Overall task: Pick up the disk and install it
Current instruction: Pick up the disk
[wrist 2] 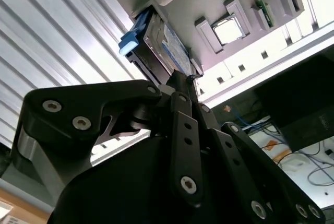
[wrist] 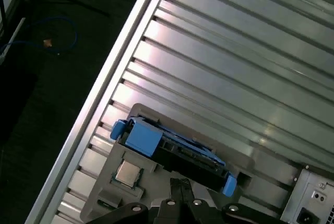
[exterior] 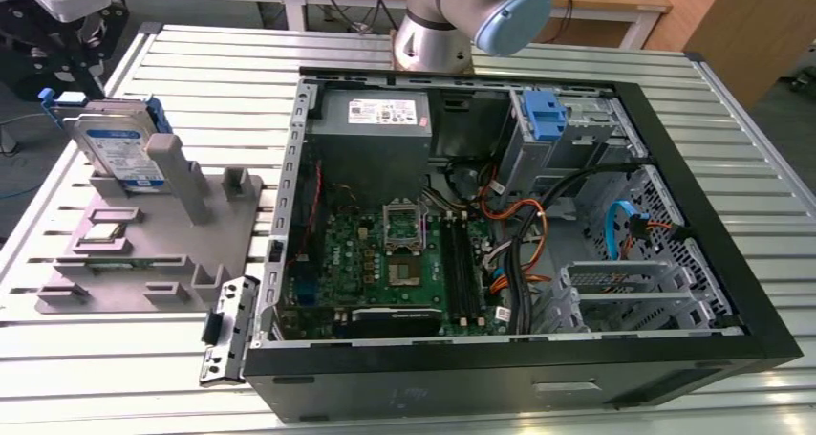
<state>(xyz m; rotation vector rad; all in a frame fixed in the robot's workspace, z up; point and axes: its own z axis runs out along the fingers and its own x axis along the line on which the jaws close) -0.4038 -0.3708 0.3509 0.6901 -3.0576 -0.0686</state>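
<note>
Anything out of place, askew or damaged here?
One thing: a silver metal bracket lies loose and askew on the table beside the case, at the exterior view's left. The disk stands upright in its grey holder. Nothing looks spilled or broken.

In the exterior view the arm (exterior: 465,19) showed its silver, blue-capped joint; the gripper (wrist 2: 182,79) had its black fingers (wrist: 176,185) pressed together

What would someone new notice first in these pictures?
The open computer case lies at the exterior view's centre, green board and cables bared. At that view's left the blue-framed disk stands on edge in a grey holder. In the first wrist view the gripper hangs close by the disk.
</note>
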